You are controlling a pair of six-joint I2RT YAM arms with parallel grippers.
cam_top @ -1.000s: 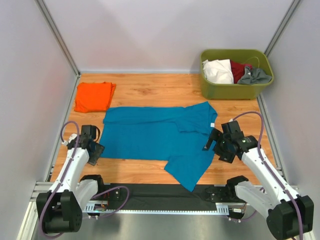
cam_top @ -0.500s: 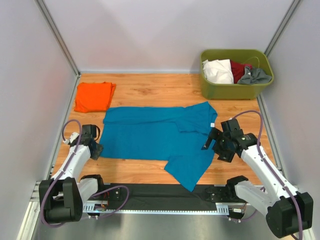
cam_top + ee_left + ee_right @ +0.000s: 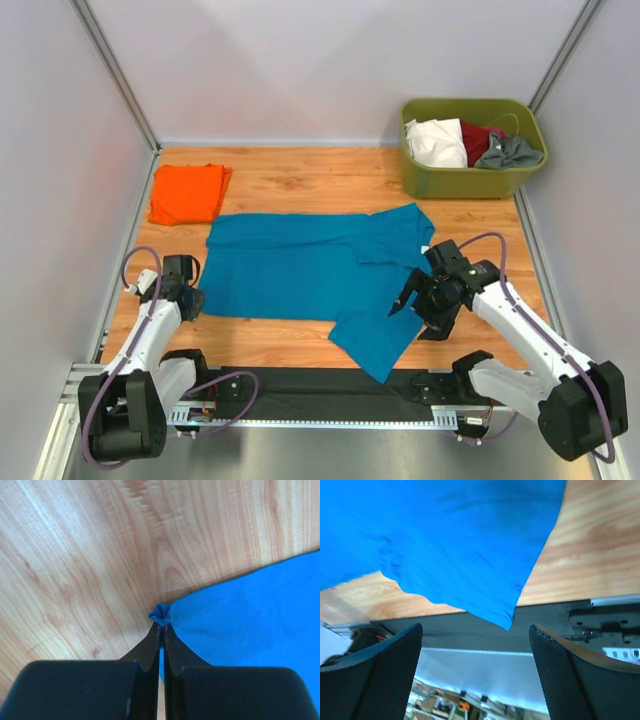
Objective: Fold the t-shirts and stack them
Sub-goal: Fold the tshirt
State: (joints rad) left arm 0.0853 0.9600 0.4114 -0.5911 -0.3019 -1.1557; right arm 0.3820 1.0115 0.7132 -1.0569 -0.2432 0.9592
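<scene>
The teal-blue t-shirt (image 3: 300, 270) lies spread flat across the middle of the table, with one flap reaching toward the near edge (image 3: 375, 345). My left gripper (image 3: 189, 300) is shut on the shirt's near left corner; a small bunch of teal cloth (image 3: 160, 613) pokes out past its closed tips (image 3: 161, 624). My right gripper (image 3: 418, 314) hovers open over the shirt's near right flap, which shows in the right wrist view as teal cloth (image 3: 460, 540) ahead of the wide-apart fingers (image 3: 475, 630), nothing between them. The orange t-shirt (image 3: 188, 193) lies folded at the far left.
An olive-green tub (image 3: 472, 178) at the far right corner holds white, dark red and grey cloths. Grey walls close in the left, back and right. The black base rail (image 3: 320, 385) runs along the table's near edge, just under the shirt's flap.
My left gripper has closed on the teal shirt's near left corner. The right gripper has swung left and nearer, over the shirt's near right flap, staying open.
</scene>
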